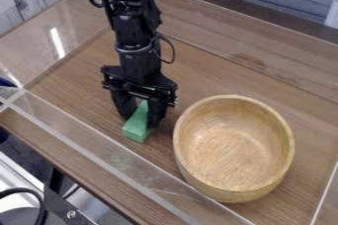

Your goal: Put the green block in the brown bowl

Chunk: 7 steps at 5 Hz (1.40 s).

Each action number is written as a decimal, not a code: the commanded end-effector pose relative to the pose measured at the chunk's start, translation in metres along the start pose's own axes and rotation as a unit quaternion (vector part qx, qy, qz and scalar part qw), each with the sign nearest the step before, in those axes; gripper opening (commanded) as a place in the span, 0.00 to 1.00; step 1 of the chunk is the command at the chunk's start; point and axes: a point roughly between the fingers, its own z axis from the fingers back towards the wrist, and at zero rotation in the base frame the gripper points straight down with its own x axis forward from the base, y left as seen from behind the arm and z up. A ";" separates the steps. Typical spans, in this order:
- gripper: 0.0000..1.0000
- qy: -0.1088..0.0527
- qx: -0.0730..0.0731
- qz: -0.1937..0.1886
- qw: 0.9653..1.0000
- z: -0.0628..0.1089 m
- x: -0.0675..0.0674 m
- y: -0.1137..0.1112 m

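The green block (134, 126) lies flat on the wooden table, left of the brown bowl (235, 146). My gripper (138, 109) points straight down over the block's far end, with one black finger on each side of it. The fingers stand close against the block's sides, but I cannot make out whether they press on it. The block's far half is hidden behind the fingers. The bowl is upright and has nothing in it, and there is a small gap between its rim and the gripper.
Clear plastic walls (79, 140) fence the table along the front and left edges. The wooden tabletop (251, 61) stretches back behind the bowl.
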 end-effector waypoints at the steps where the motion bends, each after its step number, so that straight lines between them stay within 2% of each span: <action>1: 0.00 -0.016 -0.001 0.002 1.000 0.011 0.007 0.001; 5: 0.00 -0.012 -0.018 0.006 1.000 0.032 0.007 -0.002; 7: 0.00 -0.020 -0.030 0.004 0.999 0.049 0.009 -0.009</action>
